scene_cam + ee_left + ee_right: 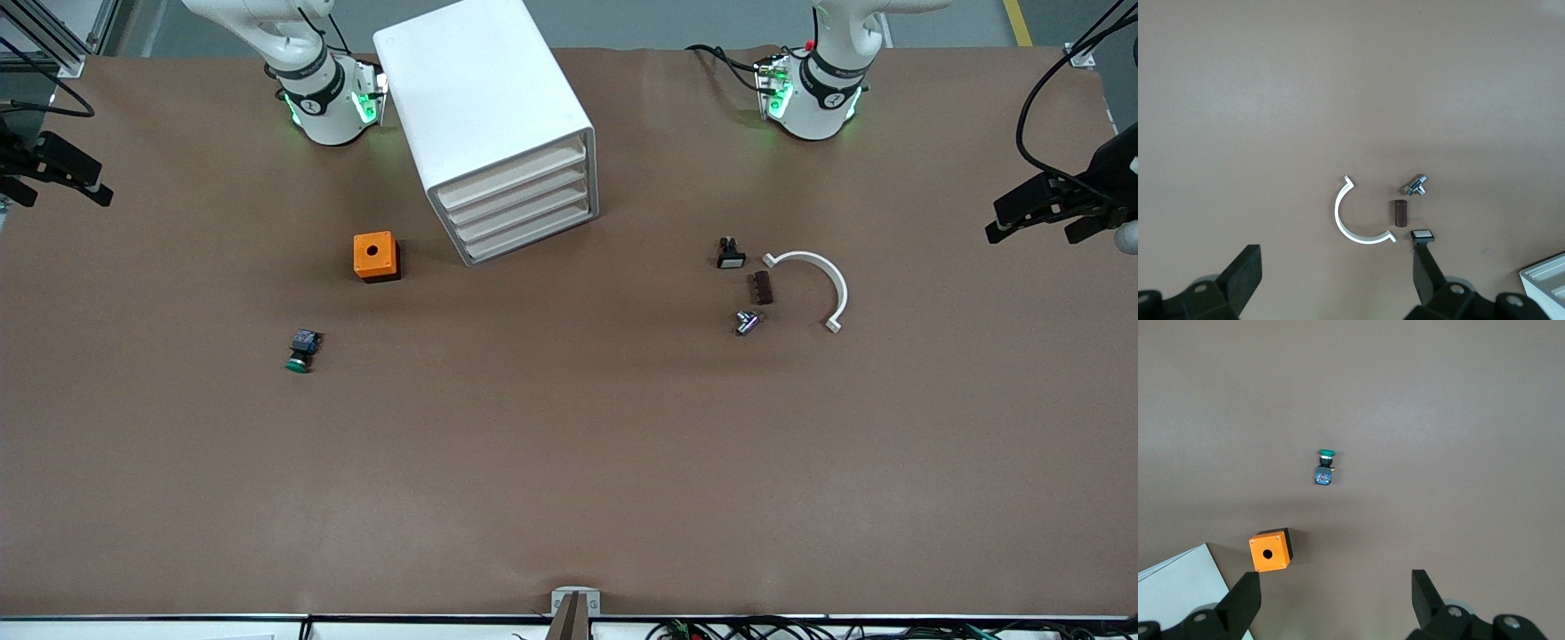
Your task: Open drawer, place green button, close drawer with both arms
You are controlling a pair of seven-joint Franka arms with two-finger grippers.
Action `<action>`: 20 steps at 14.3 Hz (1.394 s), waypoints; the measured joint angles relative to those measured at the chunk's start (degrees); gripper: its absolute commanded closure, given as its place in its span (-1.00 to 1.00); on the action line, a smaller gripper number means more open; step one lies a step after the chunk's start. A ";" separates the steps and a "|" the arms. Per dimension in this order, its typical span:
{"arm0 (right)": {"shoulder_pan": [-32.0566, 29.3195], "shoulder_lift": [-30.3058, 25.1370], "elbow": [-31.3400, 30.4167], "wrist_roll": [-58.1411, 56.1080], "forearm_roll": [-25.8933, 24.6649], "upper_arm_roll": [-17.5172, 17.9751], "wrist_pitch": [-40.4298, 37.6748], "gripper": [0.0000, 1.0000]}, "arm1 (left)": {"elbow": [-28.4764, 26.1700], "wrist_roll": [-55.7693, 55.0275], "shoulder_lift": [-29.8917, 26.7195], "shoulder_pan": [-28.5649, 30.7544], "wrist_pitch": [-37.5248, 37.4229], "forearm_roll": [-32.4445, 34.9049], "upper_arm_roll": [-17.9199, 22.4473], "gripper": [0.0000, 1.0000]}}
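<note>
Presently you had both the left gripper (1338, 287) and the right gripper (1335, 603) wide open and empty; the tiny button (302, 349), lying sideways, risked rolling away, and all four drawers (520, 203) sat shut.

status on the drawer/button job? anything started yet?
Nothing looks done: all four drawers in the cabinet sit shut, and the button lies on the table, nearer the front camera than the orange box. Nothing in hand: the left tool and right tool are open and empty, both arms waiting high. Left: open a drawer, place the button, close.
</note>
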 measured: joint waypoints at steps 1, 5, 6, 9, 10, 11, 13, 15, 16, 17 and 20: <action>0.00 0.00 0.00 0.00 0.00 0.00 0.00 -1.00 | 0.00 -0.02 0.01 0.00 0.00 0.00 0.00 -1.00; 0.00 0.00 0.00 0.00 -0.27 0.00 -0.10 -1.00 | 0.00 -0.10 0.01 0.05 -0.01 0.00 0.02 -1.00; 0.00 0.00 0.00 0.00 -0.35 0.01 -0.12 -1.00 | 0.00 -0.57 0.02 0.15 -0.06 0.00 0.05 -1.00; 0.01 0.00 0.00 0.00 -0.49 0.05 -0.39 -1.00 | 0.00 -3.86 0.02 0.79 -0.83 -0.23 0.14 -1.00; 0.01 0.00 0.00 0.00 -0.49 0.06 -0.65 -1.00 | 0.00 -4.61 0.02 0.78 -0.96 -0.23 0.07 -1.00; 0.01 0.00 0.00 0.00 -0.50 0.06 -0.83 -1.00 | -0.01 -5.12 0.05 0.78 -1.06 -0.23 -0.06 -1.00; 0.02 0.00 0.00 0.00 -0.50 0.07 -1.09 -1.00 | -0.21 -5.52 0.56 0.75 -1.24 -0.23 -0.32 -1.00; 0.03 0.00 -0.01 0.00 -0.50 0.08 -1.30 -1.00 | -0.58 -5.69 2.77 0.34 -1.19 -0.23 -0.43 -1.00; 0.02 0.00 -0.01 0.00 -0.51 0.08 -1.42 -1.00 | -0.72 -5.91 4.57 -0.08 -0.90 -0.40 -0.57 -1.00; 0.02 0.00 -0.01 0.00 -0.52 0.07 -1.53 -1.00 | -0.79 -6.59 6.63 -0.55 -0.09 -1.07 -0.74 -1.00; 0.02 0.00 -0.01 0.00 -0.55 0.07 -1.70 -1.00 | -0.82 -11.13 13.29 -1.73 3.27 -4.08 -1.20 -1.00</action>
